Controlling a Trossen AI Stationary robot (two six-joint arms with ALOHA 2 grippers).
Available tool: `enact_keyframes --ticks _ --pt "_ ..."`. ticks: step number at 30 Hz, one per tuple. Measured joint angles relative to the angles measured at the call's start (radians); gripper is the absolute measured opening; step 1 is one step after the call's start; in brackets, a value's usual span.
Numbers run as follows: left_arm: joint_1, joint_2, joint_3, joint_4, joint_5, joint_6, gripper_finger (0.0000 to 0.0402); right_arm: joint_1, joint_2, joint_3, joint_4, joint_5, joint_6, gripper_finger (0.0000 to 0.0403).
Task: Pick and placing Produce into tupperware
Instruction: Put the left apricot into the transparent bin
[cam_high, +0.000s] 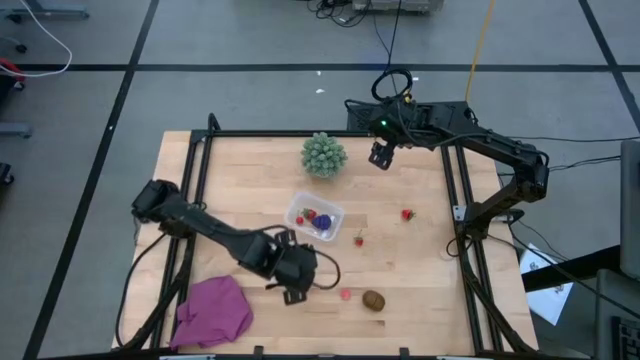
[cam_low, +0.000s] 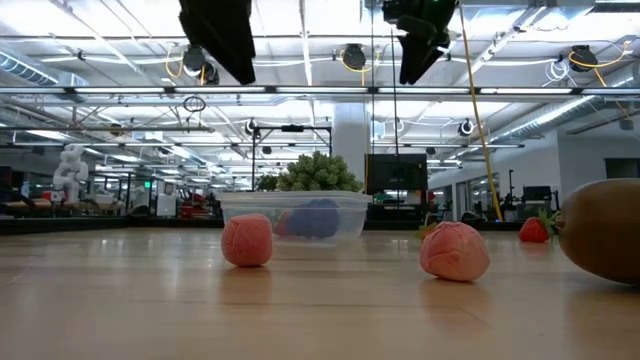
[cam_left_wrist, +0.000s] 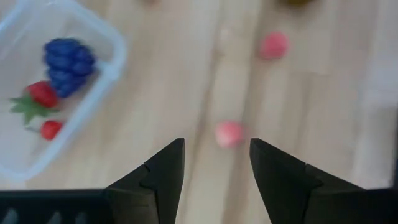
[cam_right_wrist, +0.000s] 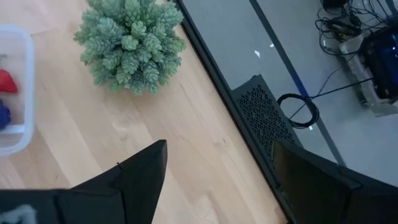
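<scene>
The clear tupperware (cam_high: 300, 207) stands mid-table and holds a purple piece (cam_left_wrist: 68, 62) and two red pieces (cam_left_wrist: 42, 94). My left gripper (cam_high: 295, 277) hovers open over the near table, on the near side of the tupperware. In its wrist view a pink piece (cam_left_wrist: 229, 133) lies on the wood just ahead of its fingertips (cam_left_wrist: 214, 149). A second pink piece (cam_high: 346, 295) and the brown oval piece (cam_high: 373, 300) rest near the front edge. Two red berries (cam_high: 358, 240) (cam_high: 407, 214) lie right of the tupperware. My right gripper (cam_high: 380, 155) waits open by the far edge.
The pale-green spiky ball (cam_high: 324, 155) sits at the far edge, between the tupperware and my right gripper. A magenta cloth (cam_high: 212, 310) lies at the near left corner. A black frame (cam_high: 455, 200) rails the table's sides. Bare wood shows on the right half.
</scene>
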Motion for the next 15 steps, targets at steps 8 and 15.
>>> enact_keyframes --ticks 8,15 --pt "-0.025 0.098 0.0 0.035 0.012 0.02 0.0186 0.0 0.0 0.0 0.006 0.0 0.067 0.0281" --pt "0.02 0.193 -0.002 0.016 0.067 0.037 0.0186 0.002 0.0 0.0 0.005 -0.003 0.091 0.0281"
